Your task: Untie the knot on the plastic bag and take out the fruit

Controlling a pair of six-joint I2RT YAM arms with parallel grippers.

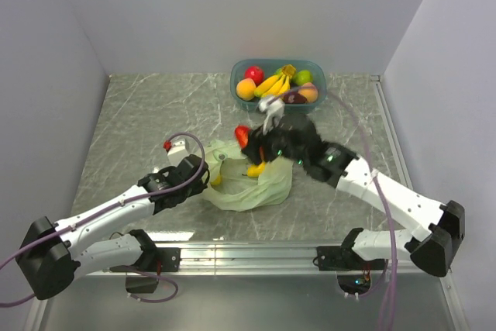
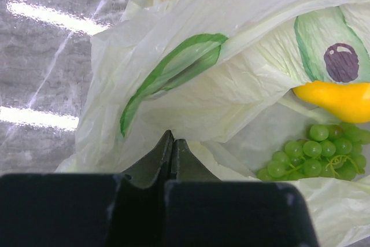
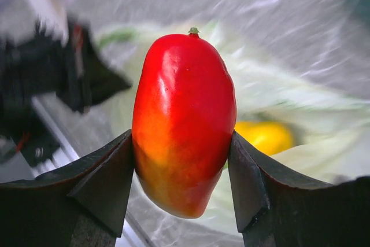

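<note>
Right end effector (image 3: 182, 155): open partway, about the width of the fruit. Both pads bear on the flanks of a red-orange mango (image 3: 184, 122), which stands stem end up between them. In the overhead view this end effector (image 1: 244, 137) and the mango (image 1: 242, 135) sit at the far edge of the plastic bag (image 1: 252, 187). I see no film touching the mango.

Left end effector (image 2: 171, 141): jaws pressed together with no visible gap. The tips are buried in a fold of the plastic bag (image 2: 231, 85), and film is gathered on both sides of them, so I record the bag as pinched. In the overhead view the left end effector (image 1: 206, 170) is at the bag's left edge.

The bag lies crumpled on the grey marbled surface (image 1: 139, 114), between my two arms. Its mouth gapes toward my left wrist camera.

Contents seen in the bag:
- A green grape bunch (image 2: 312, 157), lying inside the opening.
- A yellow fruit (image 2: 338, 99), just above the grapes. It also shows behind the mango in the right wrist view (image 3: 266, 137).

A teal bowl (image 1: 318, 75) stands at the far side of the surface, well apart from the bag. It holds a banana bunch (image 1: 275, 83), an orange round fruit (image 1: 246, 89) and a red apple (image 1: 253, 75).
</note>
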